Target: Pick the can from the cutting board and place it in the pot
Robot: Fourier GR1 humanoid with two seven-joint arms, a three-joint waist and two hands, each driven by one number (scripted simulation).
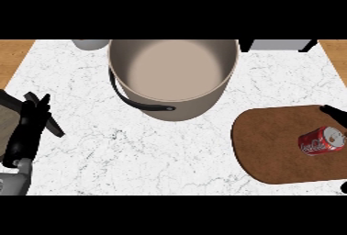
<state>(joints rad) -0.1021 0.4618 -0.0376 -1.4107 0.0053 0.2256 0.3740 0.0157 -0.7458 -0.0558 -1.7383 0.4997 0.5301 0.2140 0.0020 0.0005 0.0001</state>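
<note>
The right robot hand [333, 112] was seen only as dark tips at the right edge, spread apart and grasping nothing; the left robot hand [30, 121] was rested open at the left edge. The can [322, 141] lay untouched on the cutting board [271, 153]. The pot [196, 108] on the bench [136, 151] was empty, so pick and placement were judged not yet done.

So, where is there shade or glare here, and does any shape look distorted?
Head view: the pot is palest at the middle of its floor and darker up its wall; its sides taper toward the base, from the steep downward look. Head view: the can on the cutting board has a pale end, no strong glare, no clear cast shadow beside it.
</note>
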